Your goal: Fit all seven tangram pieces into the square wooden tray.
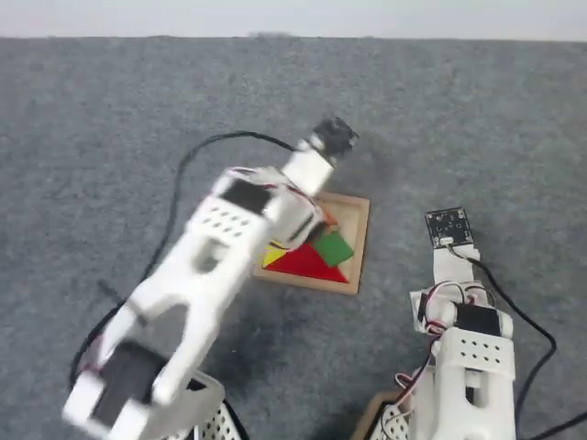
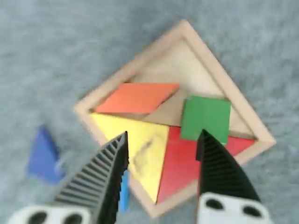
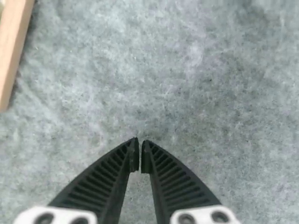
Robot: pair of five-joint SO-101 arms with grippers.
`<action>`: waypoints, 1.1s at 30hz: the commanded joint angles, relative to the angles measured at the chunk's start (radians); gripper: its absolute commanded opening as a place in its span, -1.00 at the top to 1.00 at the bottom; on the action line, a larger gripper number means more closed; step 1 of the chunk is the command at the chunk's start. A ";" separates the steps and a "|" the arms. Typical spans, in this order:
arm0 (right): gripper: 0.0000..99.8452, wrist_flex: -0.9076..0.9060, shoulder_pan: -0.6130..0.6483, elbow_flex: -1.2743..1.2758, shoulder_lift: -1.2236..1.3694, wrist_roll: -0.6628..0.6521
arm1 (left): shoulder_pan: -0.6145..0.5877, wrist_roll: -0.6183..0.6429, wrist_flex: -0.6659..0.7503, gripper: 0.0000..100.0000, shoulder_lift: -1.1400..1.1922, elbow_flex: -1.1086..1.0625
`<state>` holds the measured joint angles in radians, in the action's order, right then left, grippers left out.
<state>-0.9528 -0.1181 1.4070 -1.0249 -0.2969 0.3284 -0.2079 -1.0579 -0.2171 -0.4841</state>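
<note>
From above, the square wooden tray (image 1: 356, 246) lies near the middle of the grey bench (image 1: 110, 110), with a green square (image 1: 334, 248), a red triangle (image 1: 307, 264) and a sliver of yellow triangle (image 1: 272, 257) showing in it. The left arm (image 1: 211, 266) stretches over its left part, and the right arm (image 1: 468, 339) stands apart toward the bench's front right. From the left wrist, the left pincer (image 2: 163, 135) hangs spread wide above the tray (image 2: 187, 30), pinching nothing. Inside lie an orange parallelogram (image 2: 138, 97), the green square (image 2: 205, 117) touching the red triangle (image 2: 180, 163), and the yellow triangle (image 2: 149, 135) beside the red one; bare wood shows in the far corner. A dark blue triangle (image 2: 43, 156) lies on the bench apart from the tray, and a lighter blue piece (image 2: 124, 191) sits just beside the rim, half hidden by a finger. From the right wrist, the right pincer (image 3: 139, 154) is pressed together over bare bench, with a wooden edge (image 3: 11, 46) at one corner.
</note>
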 commanded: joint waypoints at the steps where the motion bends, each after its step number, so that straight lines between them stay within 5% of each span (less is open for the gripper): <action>1: 0.94 0.008 0.004 -0.034 -0.019 -0.040 | -0.095 0.066 -0.071 0.55 -0.219 -0.047; 6: 0.94 -0.035 0.024 -0.178 0.008 -0.046 | -0.221 0.107 0.031 0.55 -0.413 -0.295; 12: 0.94 -0.136 0.219 -0.589 0.406 0.005 | -0.305 0.129 0.402 0.55 -0.468 -0.641; 22: 0.94 -0.173 0.475 -1.315 1.150 0.011 | -0.483 0.218 0.411 0.55 -0.460 -0.627; 33: 0.95 -0.225 0.493 -1.659 1.557 0.015 | -0.485 0.215 0.411 0.55 -0.460 -0.630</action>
<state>-1.1615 0.3621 -0.1672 0.5355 -0.2954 -0.1534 -0.0084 -0.6743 -0.6467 -1.1208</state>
